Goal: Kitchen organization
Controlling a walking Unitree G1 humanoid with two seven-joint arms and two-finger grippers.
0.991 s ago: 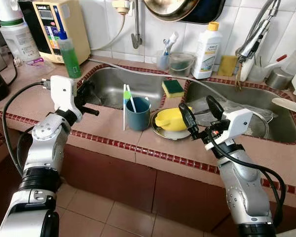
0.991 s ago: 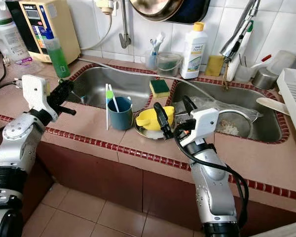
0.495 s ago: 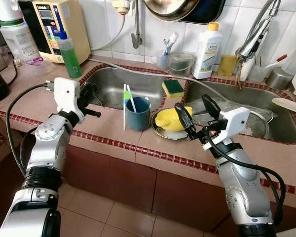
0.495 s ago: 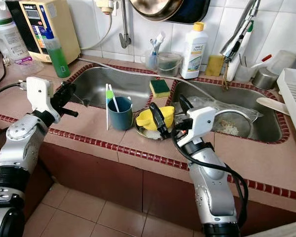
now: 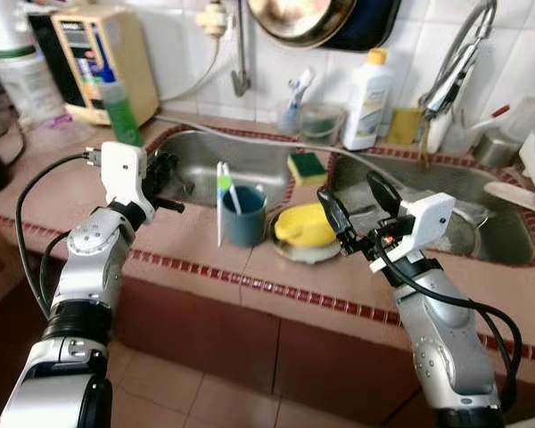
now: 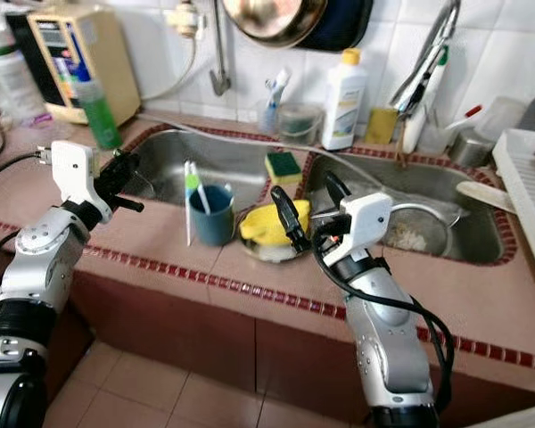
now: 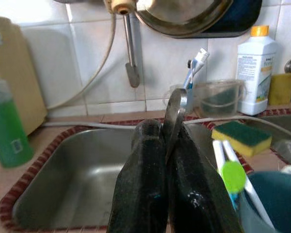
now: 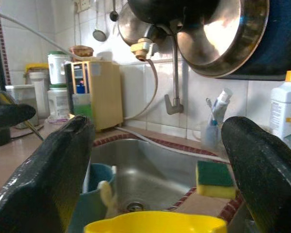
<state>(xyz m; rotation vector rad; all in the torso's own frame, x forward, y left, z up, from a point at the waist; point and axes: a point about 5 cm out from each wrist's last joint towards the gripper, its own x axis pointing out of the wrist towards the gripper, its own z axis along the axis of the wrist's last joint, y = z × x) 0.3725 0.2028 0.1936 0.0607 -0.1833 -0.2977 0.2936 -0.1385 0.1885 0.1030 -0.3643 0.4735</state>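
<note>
My left gripper [image 5: 163, 171] hovers over the counter at the near edge of the left sink basin [image 5: 205, 152], shut on a thin metal utensil [image 7: 173, 112] that sticks out between its fingers. My right gripper [image 5: 349, 198] is open and low over the counter, its left finger close beside a yellow bowl [image 5: 303, 223] that rests on a metal plate [image 5: 301, 253]. Just left of the bowl stands a blue cup [image 5: 242, 216] holding toothbrushes. In the right wrist view the yellow bowl [image 8: 155, 223] lies between the spread fingers.
A green-and-yellow sponge [image 5: 305, 167] lies on the divider between the two basins. A white bottle [image 5: 367, 89], a green bottle [image 5: 120, 107] and a faucet [image 5: 455, 62] line the back wall. A white dish rack [image 6: 528, 178] sits far right.
The right gripper barely moved, staying open. The left gripper moved slightly right, still shut. The camera has tilted slightly, shifting the whole scene.
</note>
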